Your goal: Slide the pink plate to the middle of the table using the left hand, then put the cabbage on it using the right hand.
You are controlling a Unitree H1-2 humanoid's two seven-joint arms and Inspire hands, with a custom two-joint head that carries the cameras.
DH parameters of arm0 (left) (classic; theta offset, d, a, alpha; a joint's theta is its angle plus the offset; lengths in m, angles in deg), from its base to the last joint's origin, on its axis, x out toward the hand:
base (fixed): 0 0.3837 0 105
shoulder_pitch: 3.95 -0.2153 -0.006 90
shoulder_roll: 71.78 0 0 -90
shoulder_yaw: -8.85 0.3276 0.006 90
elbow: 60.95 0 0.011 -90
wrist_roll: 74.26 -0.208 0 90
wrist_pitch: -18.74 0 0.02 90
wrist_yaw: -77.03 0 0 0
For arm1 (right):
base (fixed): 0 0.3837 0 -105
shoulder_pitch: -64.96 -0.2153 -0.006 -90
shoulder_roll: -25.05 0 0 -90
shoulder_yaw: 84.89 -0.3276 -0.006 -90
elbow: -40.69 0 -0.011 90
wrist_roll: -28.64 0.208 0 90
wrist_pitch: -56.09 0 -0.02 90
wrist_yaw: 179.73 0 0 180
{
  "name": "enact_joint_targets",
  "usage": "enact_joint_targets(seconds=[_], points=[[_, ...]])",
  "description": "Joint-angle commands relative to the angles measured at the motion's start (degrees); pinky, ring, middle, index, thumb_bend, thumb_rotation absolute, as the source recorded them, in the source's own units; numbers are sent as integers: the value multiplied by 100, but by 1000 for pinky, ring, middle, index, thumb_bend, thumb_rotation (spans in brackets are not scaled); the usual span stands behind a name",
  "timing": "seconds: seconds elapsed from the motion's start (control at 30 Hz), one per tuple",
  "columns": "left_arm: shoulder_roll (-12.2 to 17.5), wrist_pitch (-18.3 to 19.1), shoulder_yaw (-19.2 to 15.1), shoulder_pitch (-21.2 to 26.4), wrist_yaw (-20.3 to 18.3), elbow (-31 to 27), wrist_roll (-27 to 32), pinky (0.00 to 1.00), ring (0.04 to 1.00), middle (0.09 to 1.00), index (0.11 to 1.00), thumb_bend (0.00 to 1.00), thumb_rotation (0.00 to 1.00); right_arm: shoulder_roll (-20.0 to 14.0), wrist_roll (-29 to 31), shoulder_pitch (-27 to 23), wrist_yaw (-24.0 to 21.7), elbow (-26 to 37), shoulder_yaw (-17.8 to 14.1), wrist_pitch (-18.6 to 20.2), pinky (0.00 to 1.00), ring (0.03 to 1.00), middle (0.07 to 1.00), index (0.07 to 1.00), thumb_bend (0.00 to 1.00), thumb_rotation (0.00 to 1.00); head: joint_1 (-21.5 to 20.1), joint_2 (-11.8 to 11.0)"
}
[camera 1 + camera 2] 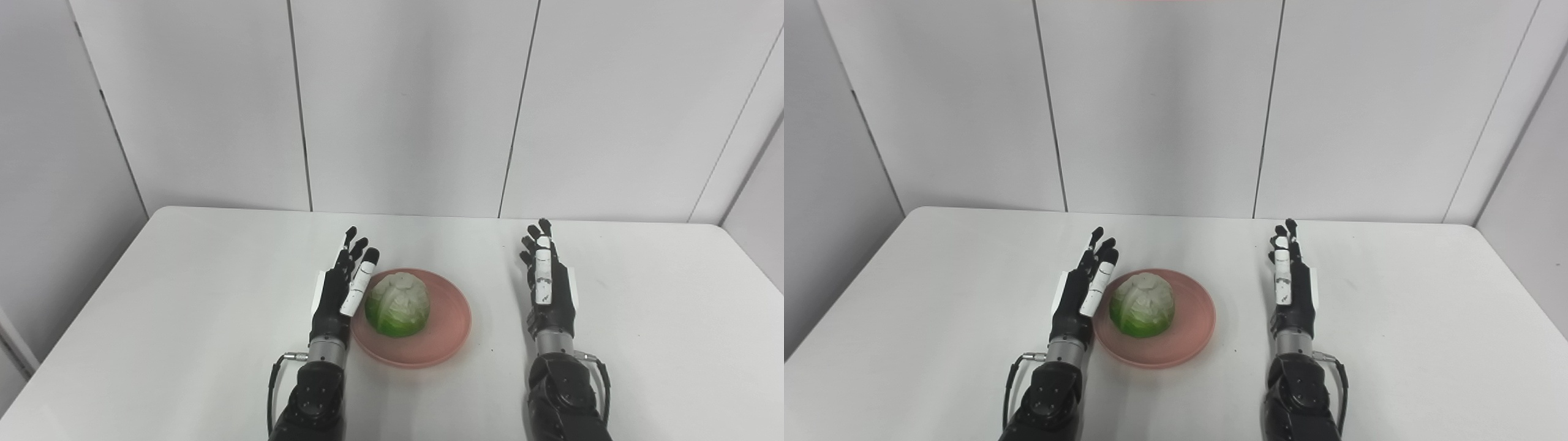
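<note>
The cabbage [397, 304] is seated on the pink plate [450, 331], mid-tabletop [184, 294]. Left robot hand [338, 293], spread and empty, is just beside the plate; right robot hand [548, 285], spread, is well apart. Any withdrawal should be kept clear of the plate rim.

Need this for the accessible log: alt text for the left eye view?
A green cabbage sits on a pink plate near the middle of a white table. The left hand is open beside the plate's left rim, and the right hand is open, clear of the plate on its right. Grey wall panels stand behind.
</note>
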Motion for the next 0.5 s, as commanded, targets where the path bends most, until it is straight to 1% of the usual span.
enact_joint_targets(seconds=[0.0, 0.1, 0.17, 0.23, 0.27, 0.37, 0.47], points=[[154, -33, -9, -18, 113, 151, -119, 1000, 956, 928, 955, 802, 876, 196, 211, 202, -89, -144, -52, -257, 949, 942, 947, 970, 828, 1000, 1, 16], [186, 24, -64, 26, 122, 186, -76, 1000, 963, 936, 963, 831, 888, 246, 395, 239, -135, -158, -117, -244, 950, 945, 957, 972, 814, 1000, 1, 16], [208, 86, -107, 43, 103, 180, -14, 998, 958, 937, 960, 842, 880, 298, 569, 242, -155, -179, -193, -220, 949, 937, 949, 960, 826, 972, -11, 23], [229, 141, -128, 48, 86, 157, 9, 994, 961, 940, 962, 849, 885, 330, 642, 265, -162, -147, -206, -193, 956, 939, 947, 964, 829, 966, -16, 22], [253, 152, -137, 50, 58, 158, 39, 995, 961, 941, 963, 849, 885, 316, 615, 270, -169, -177, -175, -199, 956, 939, 947, 965, 829, 966, -19, 18], [299, 198, -182, 56, -20, 159, 175, 1000, 994, 957, 977, 885, 939, 250, 425, 306, -136, -178, -35, -201, 977, 952, 955, 965, 834, 997, -21, 29], [299, 171, -240, 70, 11, 210, 285, 1000, 1000, 952, 971, 888, 957, 174, 189, 360, -64, -81, 129, -127, 975, 952, 952, 956, 810, 1000, -22, 41]])
